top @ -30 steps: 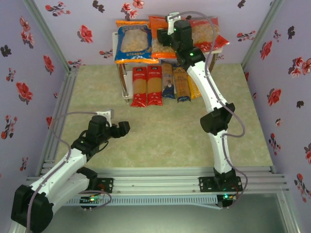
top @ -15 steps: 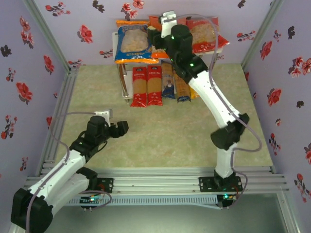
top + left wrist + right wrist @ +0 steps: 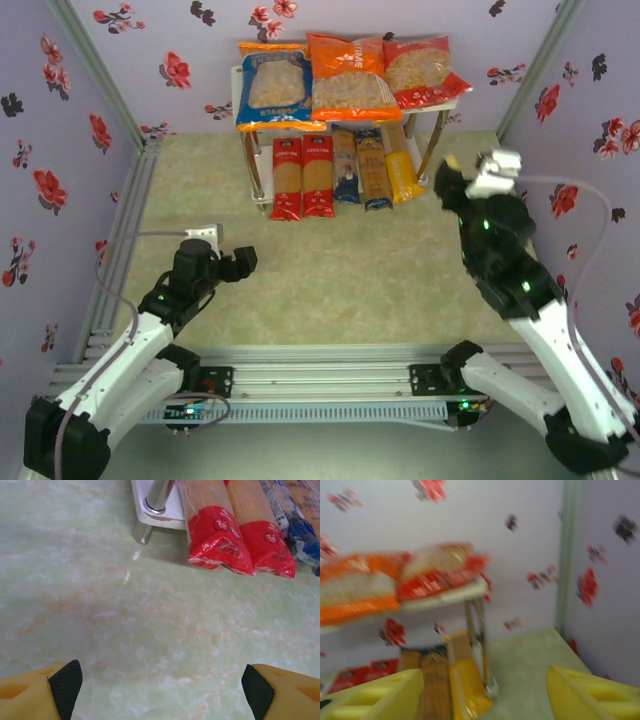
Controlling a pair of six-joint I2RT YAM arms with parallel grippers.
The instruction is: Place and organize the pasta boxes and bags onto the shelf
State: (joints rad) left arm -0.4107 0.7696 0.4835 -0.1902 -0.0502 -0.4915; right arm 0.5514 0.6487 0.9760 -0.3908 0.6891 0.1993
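The shelf (image 3: 238,88) stands at the back wall. On its top board lie the three bags: blue (image 3: 272,90), orange (image 3: 347,78) and red (image 3: 420,70). On the lower board the pasta boxes lie side by side: two red (image 3: 302,177), dark blue (image 3: 346,168), tan-and-blue (image 3: 372,172), yellow (image 3: 402,175). My right gripper (image 3: 447,185) hangs open and empty, right of the shelf; its blurred view shows the red bag (image 3: 440,572) and yellow pack (image 3: 465,680). My left gripper (image 3: 245,262) is open over bare table, the red packs' ends (image 3: 235,545) ahead of it.
Floral walls close the table in on three sides. A metal shelf leg (image 3: 157,497) stands left of the red packs, another (image 3: 480,640) next to the yellow pack. Green marbled tabletop (image 3: 340,270) lies between both arms and the shelf.
My right arm has pulled back from the shelf's top board, swinging right and toward the near side, its jaws widening. The orange and red bags now lie uncovered. The left arm barely moved.
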